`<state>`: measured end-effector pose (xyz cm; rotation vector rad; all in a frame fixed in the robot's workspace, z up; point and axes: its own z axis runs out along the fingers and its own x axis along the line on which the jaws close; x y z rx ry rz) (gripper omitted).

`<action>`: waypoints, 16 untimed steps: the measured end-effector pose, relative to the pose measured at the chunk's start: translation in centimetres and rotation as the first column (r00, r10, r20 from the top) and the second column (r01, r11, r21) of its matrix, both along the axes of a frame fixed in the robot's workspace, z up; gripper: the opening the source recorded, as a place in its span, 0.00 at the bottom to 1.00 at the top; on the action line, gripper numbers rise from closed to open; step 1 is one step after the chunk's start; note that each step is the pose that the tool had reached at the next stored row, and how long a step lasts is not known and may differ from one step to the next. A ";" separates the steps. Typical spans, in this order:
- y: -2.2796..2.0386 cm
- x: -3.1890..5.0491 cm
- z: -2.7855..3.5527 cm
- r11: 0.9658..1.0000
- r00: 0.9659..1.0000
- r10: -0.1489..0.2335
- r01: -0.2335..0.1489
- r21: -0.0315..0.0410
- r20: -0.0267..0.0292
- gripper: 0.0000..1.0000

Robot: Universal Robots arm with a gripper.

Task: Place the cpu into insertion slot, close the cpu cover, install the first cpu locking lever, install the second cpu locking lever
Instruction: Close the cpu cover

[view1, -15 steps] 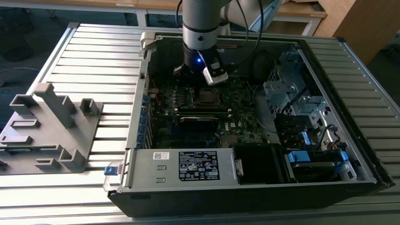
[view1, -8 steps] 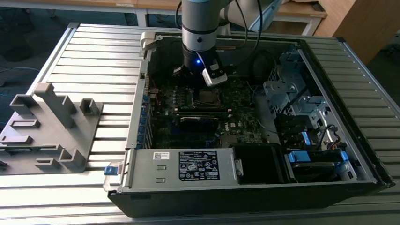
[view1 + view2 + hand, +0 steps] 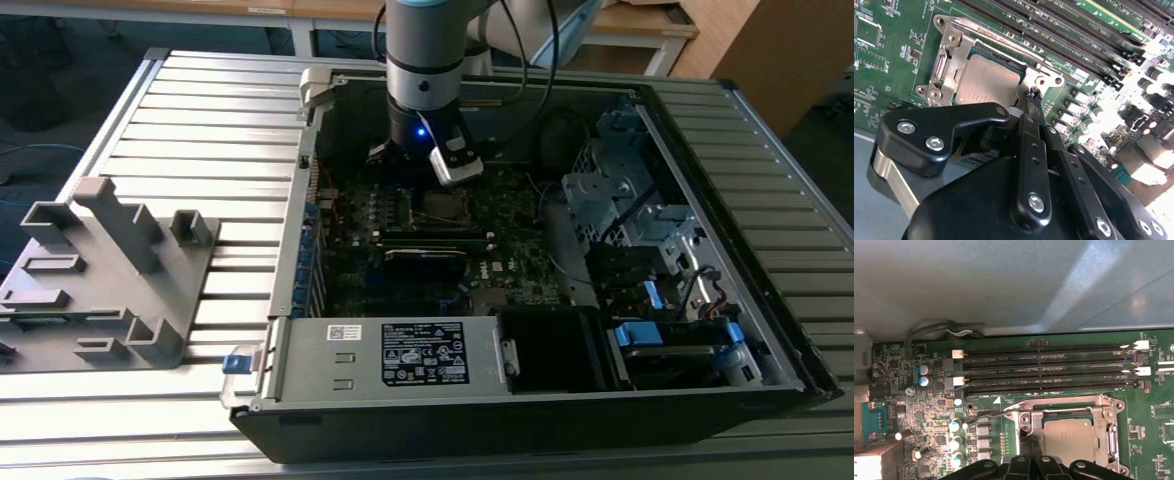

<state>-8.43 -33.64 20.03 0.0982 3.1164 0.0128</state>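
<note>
Sitting open, the case (image 3: 534,430) holds the board (image 3: 523,268); over its far part the gripper (image 3: 1033,97), fingers pressed together, hangs at a corner of the cover (image 3: 946,60). That cover lies flat over the seated cpu (image 3: 986,82); the lever (image 3: 989,415) beside it looks unlatched, so locking likely remains.

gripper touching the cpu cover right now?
Cannot tell. In the second wrist view the gripper ends beside a corner of the cpu cover, but its own body hides any contact or gap.

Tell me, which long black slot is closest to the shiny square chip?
The end slot, lying right beside the cpu cover that frames the cpu. The other three sit farther away.
</note>
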 end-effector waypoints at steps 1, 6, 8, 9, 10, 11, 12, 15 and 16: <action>0.00 0.00 0.00 1.000 1.000 0.000 0.000 0.000 0.000 0.10; 0.00 -0.02 -0.14 1.000 1.000 0.000 0.000 0.000 0.000 0.10; 0.00 -0.03 -0.15 1.000 1.000 0.000 0.000 0.000 0.000 0.10; 0.00 -0.03 -0.16 1.000 1.000 0.000 0.000 0.000 0.000 0.10; 0.00 -0.03 -0.17 1.000 1.000 0.000 0.000 0.000 0.000 0.10; 0.00 -0.03 -0.18 1.000 1.000 0.000 0.000 0.000 0.000 0.10; 0.00 -0.03 -0.21 1.000 1.000 0.000 0.000 0.000 0.000 0.10; -0.02 -0.04 -0.27 1.000 1.000 0.000 0.000 0.000 0.000 0.10; -0.01 -0.04 -0.27 1.000 1.000 0.000 0.000 0.000 0.000 0.10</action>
